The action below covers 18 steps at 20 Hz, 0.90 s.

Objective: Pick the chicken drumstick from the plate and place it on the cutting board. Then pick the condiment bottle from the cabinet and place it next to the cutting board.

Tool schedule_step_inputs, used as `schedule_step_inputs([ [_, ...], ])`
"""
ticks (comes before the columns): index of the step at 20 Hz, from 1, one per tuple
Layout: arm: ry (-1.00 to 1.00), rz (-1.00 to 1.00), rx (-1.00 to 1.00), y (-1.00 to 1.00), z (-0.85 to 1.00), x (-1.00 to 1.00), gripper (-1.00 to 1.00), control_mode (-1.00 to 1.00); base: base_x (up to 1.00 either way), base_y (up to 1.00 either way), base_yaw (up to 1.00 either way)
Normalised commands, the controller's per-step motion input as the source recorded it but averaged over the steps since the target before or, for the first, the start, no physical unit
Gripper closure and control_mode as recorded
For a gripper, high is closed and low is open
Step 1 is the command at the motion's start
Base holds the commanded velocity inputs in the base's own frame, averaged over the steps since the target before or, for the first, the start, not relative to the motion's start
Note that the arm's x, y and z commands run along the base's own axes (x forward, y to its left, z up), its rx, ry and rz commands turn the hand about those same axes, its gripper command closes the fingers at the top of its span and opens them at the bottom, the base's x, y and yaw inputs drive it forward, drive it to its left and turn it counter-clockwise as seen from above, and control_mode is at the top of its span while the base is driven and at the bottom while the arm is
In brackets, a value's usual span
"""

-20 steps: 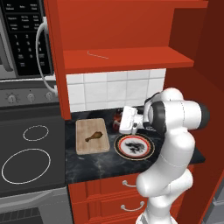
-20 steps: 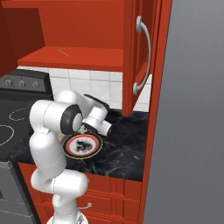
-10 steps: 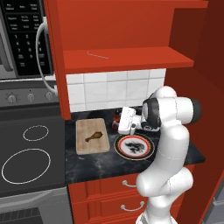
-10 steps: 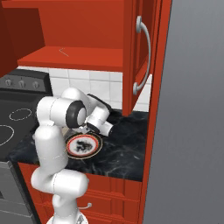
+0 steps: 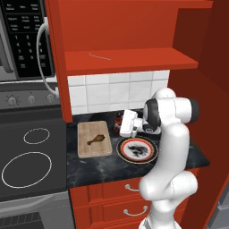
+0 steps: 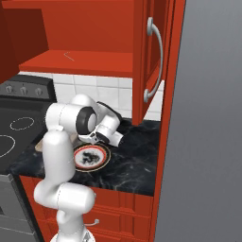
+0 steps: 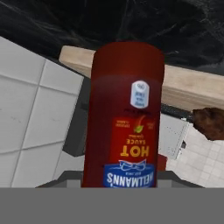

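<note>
The drumstick [image 5: 95,139] already lies on the board [image 5: 94,139], so the job in hand is grasping the bottle [image 7: 123,118], which stands on the counter [image 5: 103,167], right of the board's far corner. Once it is gripped, lower it upright beside the board, clear of the plate [image 5: 137,149], then release.

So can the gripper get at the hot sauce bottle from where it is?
Probably yes: the gripper sits right at the bottle, which looms directly ahead in the hand view with nothing in between.
</note>
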Motion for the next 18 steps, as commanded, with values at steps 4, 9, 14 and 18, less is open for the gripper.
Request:
schedule_step_inputs([
  [4,0.0,0.0,0.0,0.0,-0.13,0.2,1.0,-1.0,0.0,0.0,0.0],
  [9,0.0,0.0,0.0,0.0,-0.14,0.22,1.0,-1.0,0.0,0.0,0.0],
  [14,0.0,0.0,0.0,0.0,-0.13,0.2,1.0,-1.0,0.0,0.0,0.0],
  [18,0.0,0.0,0.0,0.0,-0.15,0.16,1.0,-1.0,0.0,0.0,0.0],
])
